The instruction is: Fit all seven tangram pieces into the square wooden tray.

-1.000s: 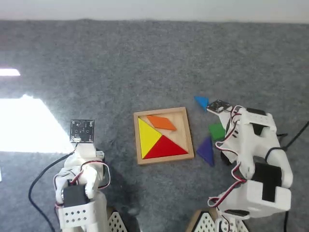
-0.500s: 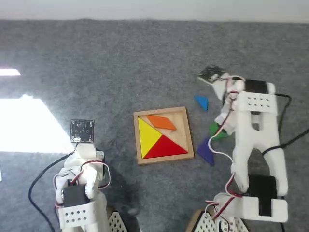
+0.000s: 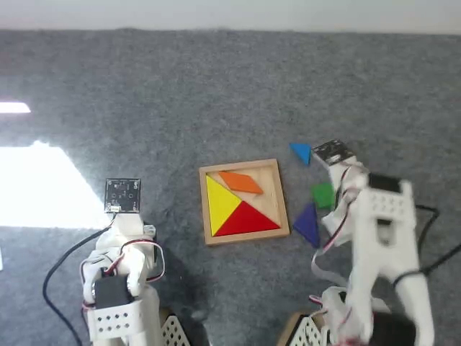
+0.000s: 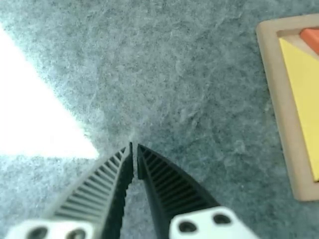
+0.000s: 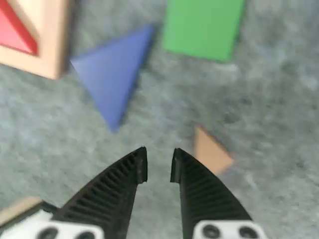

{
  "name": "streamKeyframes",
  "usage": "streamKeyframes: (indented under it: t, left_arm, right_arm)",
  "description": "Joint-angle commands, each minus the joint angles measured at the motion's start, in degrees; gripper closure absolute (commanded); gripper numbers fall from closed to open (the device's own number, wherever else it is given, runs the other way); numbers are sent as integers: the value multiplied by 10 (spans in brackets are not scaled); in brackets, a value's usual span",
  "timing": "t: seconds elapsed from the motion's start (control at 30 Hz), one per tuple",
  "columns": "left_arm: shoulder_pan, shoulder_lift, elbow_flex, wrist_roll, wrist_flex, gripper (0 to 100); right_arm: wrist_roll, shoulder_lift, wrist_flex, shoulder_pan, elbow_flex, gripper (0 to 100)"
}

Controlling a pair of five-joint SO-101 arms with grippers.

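The square wooden tray (image 3: 245, 166) lies mid-table and holds a yellow triangle (image 3: 218, 202), a red triangle (image 3: 248, 218) and an orange parallelogram (image 3: 241, 182). To its right on the carpet lie a small blue triangle (image 3: 300, 152), a green square (image 3: 323, 194) and a purple triangle (image 3: 307, 225). My right gripper (image 5: 158, 162) hovers slightly open over bare carpet, between the purple triangle (image 5: 112, 69) and a small tan triangle (image 5: 212, 152), with the green square (image 5: 203, 27) beyond. My left gripper (image 4: 133, 147) is shut and empty over carpet left of the tray (image 4: 279, 99).
Grey carpet covers the whole table. A bright patch of light (image 3: 43, 187) falls on the left. The left arm (image 3: 119, 259) stands at the near left and the right arm (image 3: 378, 238) at the near right, over the loose pieces.
The right arm stretched toward the far side half a second ago and has since drawn back nearer, over the loose pieces. The pieces and the left arm have not moved.
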Motion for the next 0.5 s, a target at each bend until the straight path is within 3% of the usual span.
streamKeyframes:
  t: [0.0,0.13,0.27,0.47]
  left_arm:
    - [-4,-11,-7,1,2,986]
    - [-4,-11,-7,1,2,986]
    - [-4,-11,-7,1,2,986]
    - [-4,-11,-7,1,2,986]
  right_arm:
    - [-37,-66,-21,-21,9,885]
    - [-42,-60,-16,-5,-2,820]
    - [-80,-56,-93,14,30,778]
    - [-26,-58,-141,60,75,778]
